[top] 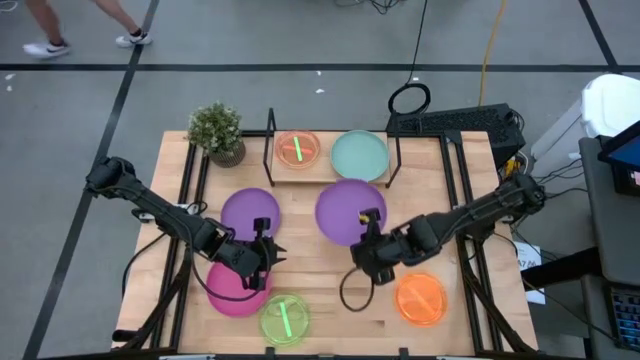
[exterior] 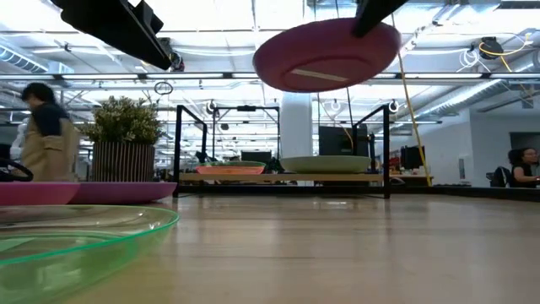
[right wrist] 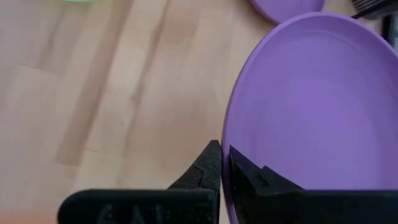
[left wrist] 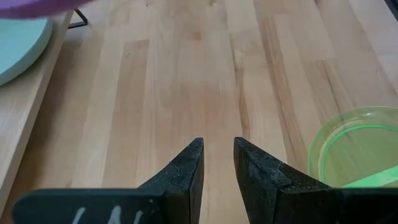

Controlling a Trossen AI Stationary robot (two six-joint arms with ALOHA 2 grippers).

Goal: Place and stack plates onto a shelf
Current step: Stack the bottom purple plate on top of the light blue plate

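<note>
My left hand (top: 262,252) hangs over the near-left of the bench (top: 320,290), above the edge of the magenta plate (top: 232,290). Its fingers (left wrist: 186,171) are slightly parted with nothing between them. This arm is only waiting. Behind it lies a purple plate (top: 248,212), and a green plate (top: 285,318) sits at the front edge.

My right hand (top: 366,232) is clamped on the rim of the large purple plate (top: 345,208), holding it lifted clear of the bench, roughly level, mid-bench just in front of the shelf (top: 330,175). So I am in the carry step.

The shelf already holds a small red-pink plate (top: 297,148) on its left and a teal plate (top: 359,155) on its right. Next I should move the plate forward over the teal one, keep it flat, clear the wire frame, lower and release. The orange plate (top: 421,298) waits at near right.
</note>
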